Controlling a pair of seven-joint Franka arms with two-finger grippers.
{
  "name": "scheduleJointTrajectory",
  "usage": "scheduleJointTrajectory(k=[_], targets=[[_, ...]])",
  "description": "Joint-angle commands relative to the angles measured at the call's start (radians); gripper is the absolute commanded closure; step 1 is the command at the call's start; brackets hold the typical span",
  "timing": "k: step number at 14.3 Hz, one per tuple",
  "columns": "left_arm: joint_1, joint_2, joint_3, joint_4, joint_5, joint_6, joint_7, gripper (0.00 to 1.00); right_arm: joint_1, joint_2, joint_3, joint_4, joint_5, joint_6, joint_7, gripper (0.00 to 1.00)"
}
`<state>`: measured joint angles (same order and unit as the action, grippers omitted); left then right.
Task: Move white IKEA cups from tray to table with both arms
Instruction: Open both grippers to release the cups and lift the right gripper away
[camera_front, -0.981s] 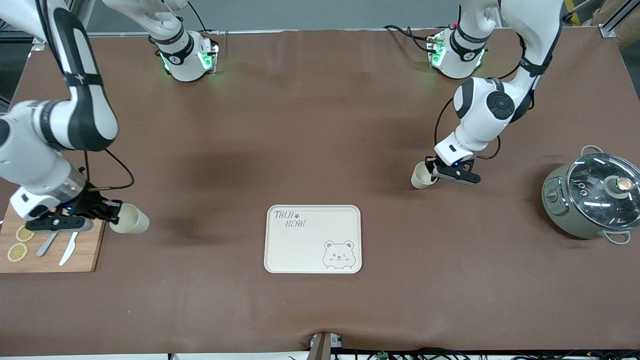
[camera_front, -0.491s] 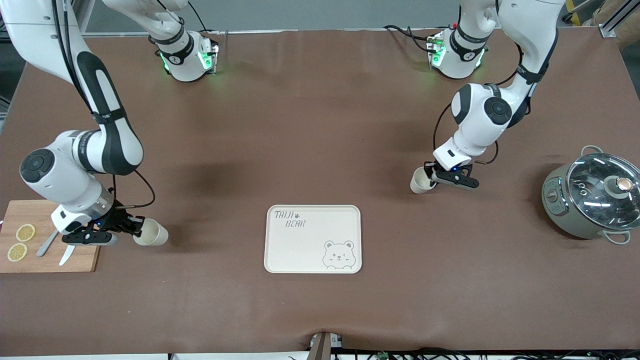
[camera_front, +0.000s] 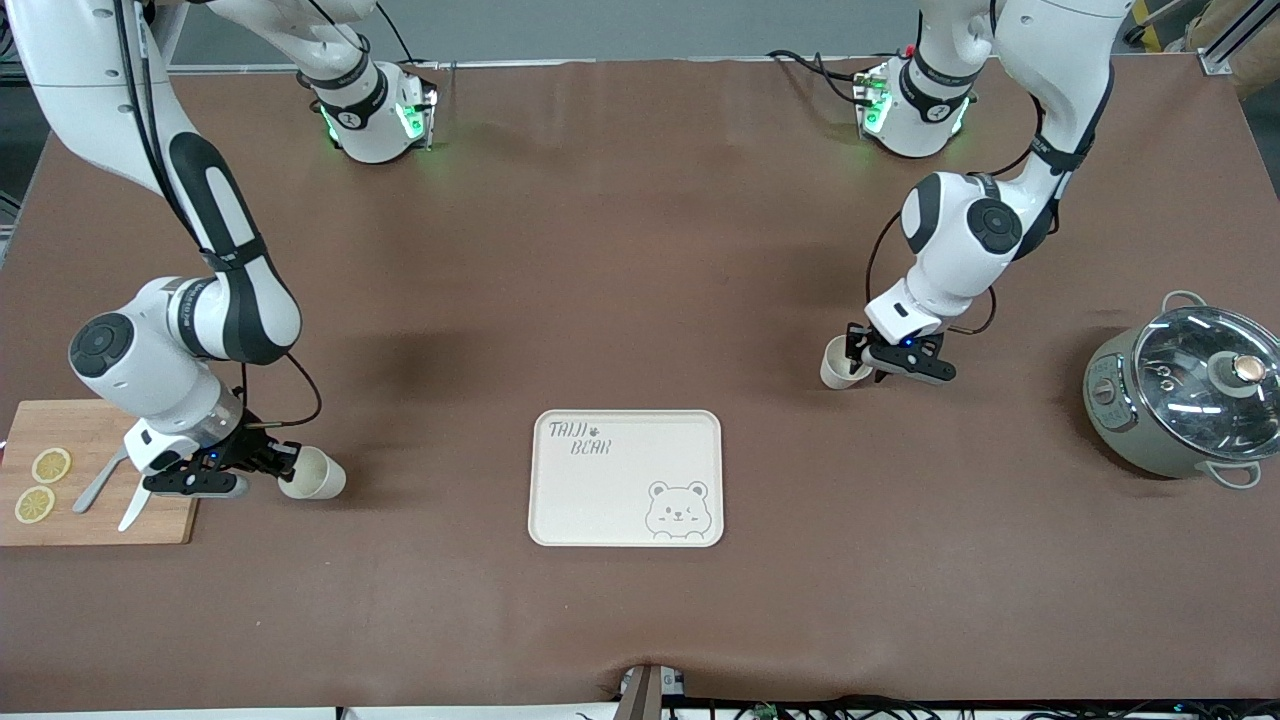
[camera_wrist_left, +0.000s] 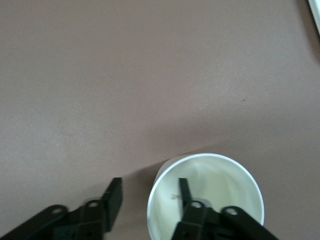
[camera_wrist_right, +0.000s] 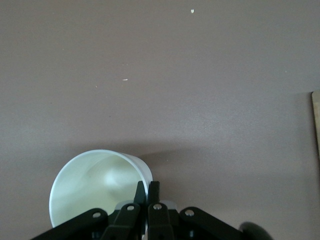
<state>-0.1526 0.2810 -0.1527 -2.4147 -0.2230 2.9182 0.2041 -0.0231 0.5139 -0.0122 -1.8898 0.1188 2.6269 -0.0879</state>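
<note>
One white cup (camera_front: 838, 364) stands upright on the table, farther from the front camera than the bear tray (camera_front: 600, 500), toward the left arm's end. My left gripper (camera_front: 862, 354) is open at it, one finger inside the cup (camera_wrist_left: 205, 192) and one outside, with a wide gap (camera_wrist_left: 148, 196). My right gripper (camera_front: 283, 469) is shut on the wall of the second white cup (camera_front: 314, 475), which is tilted low over the table between the cutting board and the tray. In the right wrist view the fingers (camera_wrist_right: 148, 194) pinch that cup's rim (camera_wrist_right: 95, 182).
A wooden cutting board (camera_front: 170, 520) with lemon slices (camera_front: 50, 466), a knife (camera_front: 133, 508) and a spoon lies at the right arm's end. A grey-green pot with a glass lid (camera_front: 1185, 395) stands at the left arm's end.
My right arm has carried its cup from over the cutting board's edge toward the tray and lower. The left gripper's cup has gone from tilted to upright on the table.
</note>
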Motion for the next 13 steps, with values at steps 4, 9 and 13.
scheduleJointTrajectory(k=[4, 9, 13], targets=[[0.039, -0.063, -0.005, 0.014, -0.038, -0.095, 0.031, 0.0, -0.011, 0.018, 0.006, 0.014, 0.028, 0.031, -0.013, 0.87], [0.053, -0.112, 0.008, 0.263, -0.027, -0.584, 0.0, 0.0, -0.05, -0.004, 0.005, 0.015, 0.025, 0.013, -0.053, 0.0], [0.068, -0.089, 0.008, 0.436, -0.022, -0.757, -0.061, 0.0, -0.104, -0.133, 0.0, 0.148, 0.021, -0.374, -0.064, 0.0]])
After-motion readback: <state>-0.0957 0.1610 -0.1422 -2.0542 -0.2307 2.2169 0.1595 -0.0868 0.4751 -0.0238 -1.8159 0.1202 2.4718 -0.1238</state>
